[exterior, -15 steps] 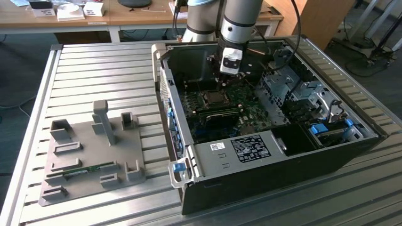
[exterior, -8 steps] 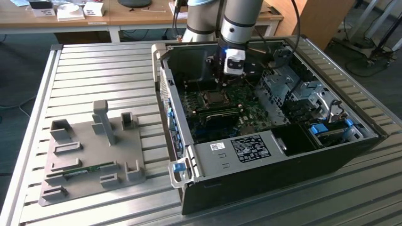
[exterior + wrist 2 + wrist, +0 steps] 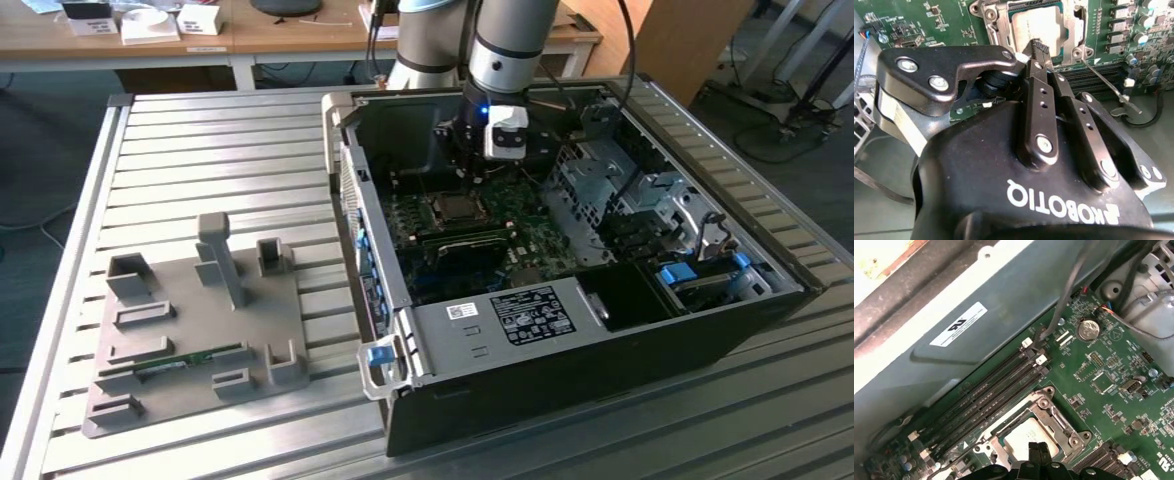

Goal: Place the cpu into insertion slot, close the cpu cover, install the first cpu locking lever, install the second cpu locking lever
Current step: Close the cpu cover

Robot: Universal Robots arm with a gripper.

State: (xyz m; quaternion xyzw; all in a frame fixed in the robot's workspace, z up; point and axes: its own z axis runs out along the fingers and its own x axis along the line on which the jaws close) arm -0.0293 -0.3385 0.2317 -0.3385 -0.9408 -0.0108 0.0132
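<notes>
the end effector had its fingers pressed together with nothing between them, and its tips hung just above the cpu. the cpu sat in its socket with its silver-grey top showing through the square opening of the cpu cover, which lay flat around it. in the second wrist view a thin metal lever ran out from one corner of the socket across the green motherboard. long dark memory slots lay just beside the socket, and a coin battery sat farther off. in the exterior view the open computer case lay on the slatted metal worktop, with a grey fixture plate well apart on the exterior view's left.
</notes>
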